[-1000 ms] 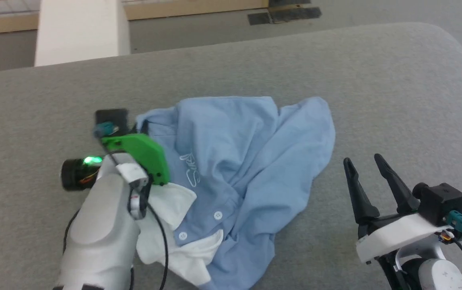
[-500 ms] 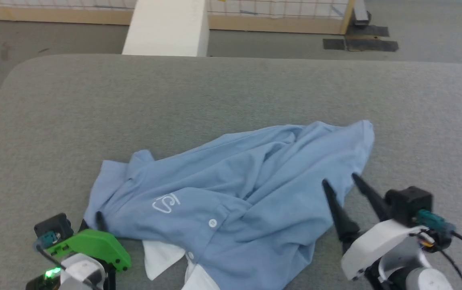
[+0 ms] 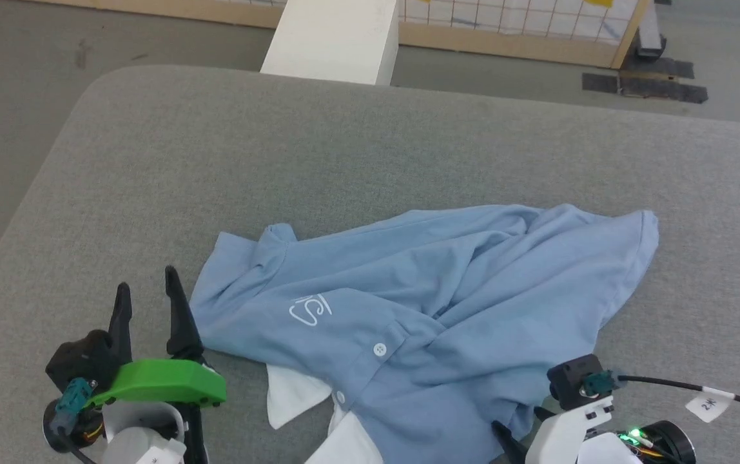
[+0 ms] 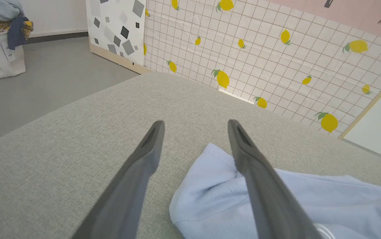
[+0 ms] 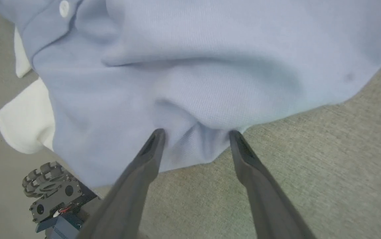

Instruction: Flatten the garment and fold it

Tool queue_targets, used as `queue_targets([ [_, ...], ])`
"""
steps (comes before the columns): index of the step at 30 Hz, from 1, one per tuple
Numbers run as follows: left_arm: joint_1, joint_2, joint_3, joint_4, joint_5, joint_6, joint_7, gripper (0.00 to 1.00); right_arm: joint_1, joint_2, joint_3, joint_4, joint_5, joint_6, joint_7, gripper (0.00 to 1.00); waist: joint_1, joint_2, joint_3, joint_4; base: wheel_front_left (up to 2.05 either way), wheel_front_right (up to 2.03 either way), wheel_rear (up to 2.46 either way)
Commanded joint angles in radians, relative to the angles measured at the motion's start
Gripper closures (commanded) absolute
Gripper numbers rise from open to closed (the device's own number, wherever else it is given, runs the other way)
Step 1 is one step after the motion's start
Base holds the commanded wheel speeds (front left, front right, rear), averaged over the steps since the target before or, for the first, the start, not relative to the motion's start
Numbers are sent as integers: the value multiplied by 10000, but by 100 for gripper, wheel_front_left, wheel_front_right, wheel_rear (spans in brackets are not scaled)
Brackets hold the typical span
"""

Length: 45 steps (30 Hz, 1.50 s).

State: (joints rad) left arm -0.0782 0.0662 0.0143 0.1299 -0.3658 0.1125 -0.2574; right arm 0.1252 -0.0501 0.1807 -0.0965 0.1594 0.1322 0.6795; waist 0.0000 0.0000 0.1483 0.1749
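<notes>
Flattening polo shirt (image 3: 447, 303); left gripper (image 3: 146, 283) splayed beside sleeve (image 3: 247, 251); right gripper (image 5: 196, 132) splayed, perhaps touching it near table (image 3: 280, 142) front edge; pinch one layer.

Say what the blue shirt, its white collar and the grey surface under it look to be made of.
Garment: soft matte knit, likely cotton; fine ribbed texture shows close up, and it slumps in loose folds. Collar: white, seemingly a smoother, stiffer knit; it lies flat. Surface: grey woven upholstery cloth, matte, with a flecked weave; probably padded, given its rounded edge.
</notes>
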Motion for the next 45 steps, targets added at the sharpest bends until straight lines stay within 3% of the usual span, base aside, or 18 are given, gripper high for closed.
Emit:
queue_targets([
  [1,-13,-71,16,-99,165,-129,-39,0,-105,-2,16,74,-169,-15,193,0,0,0,304,181,0,0,0],
  [7,-158,-149,-3,-237,282,-357,-41,0,-730,-2,285,643,-527,-15,605,0,0,0,825,314,0,0,0],
  [8,-183,-152,-16,-213,222,-360,-41,0,-819,-2,329,754,-540,-15,652,5,0,0,878,309,0,0,0],
  [9,-200,-154,-53,-171,155,-342,-42,0,-904,-2,329,883,-520,-15,680,76,0,0,904,297,0,0,0],
  [10,-211,-155,-78,-154,121,-317,-42,0,-961,-2,343,972,-509,-15,699,100,0,0,921,280,0,0,0],
  [16,-216,-158,-106,-39,82,-208,-42,0,-1189,-1,-325,896,-224,-15,-4,100,0,0,696,-30,0,0,0],
  [24,-49,-159,-208,77,251,-277,-43,0,-1546,-1,-3500,-254,-145,-15,-1847,100,0,0,126,-841,0,0,0],
  [29,-33,-159,-311,128,340,-350,-43,0,-1671,-1,-5731,-225,-133,-15,-1887,100,0,0,55,-1383,0,0,0],
  [34,-63,-159,-439,320,400,-460,-43,0,-1689,-1,-7013,633,-67,-15,-1727,100,0,0,68,-1742,0,0,0],
  [35,-67,-159,-467,385,424,-494,-43,0,-1718,-1,-7137,837,-17,-15,-1775,96,0,0,61,-1797,0,0,0],
  [37,-38,-158,-543,544,446,-596,-43,0,-1714,-1,-7150,1120,54,-15,-1962,8,0,0,30,-1890,0,0,0],
  [38,-23,-142,-598,651,466,-673,-43,0,-1710,-1,-7095,1210,132,-15,-2146,0,0,0,13,-1924,0,0,0],
  [45,120,141,-1012,921,487,-1148,363,0,-1418,-1,-6046,938,131,-15,-4547,0,0,0,-117,-2005,0,0,0],
])
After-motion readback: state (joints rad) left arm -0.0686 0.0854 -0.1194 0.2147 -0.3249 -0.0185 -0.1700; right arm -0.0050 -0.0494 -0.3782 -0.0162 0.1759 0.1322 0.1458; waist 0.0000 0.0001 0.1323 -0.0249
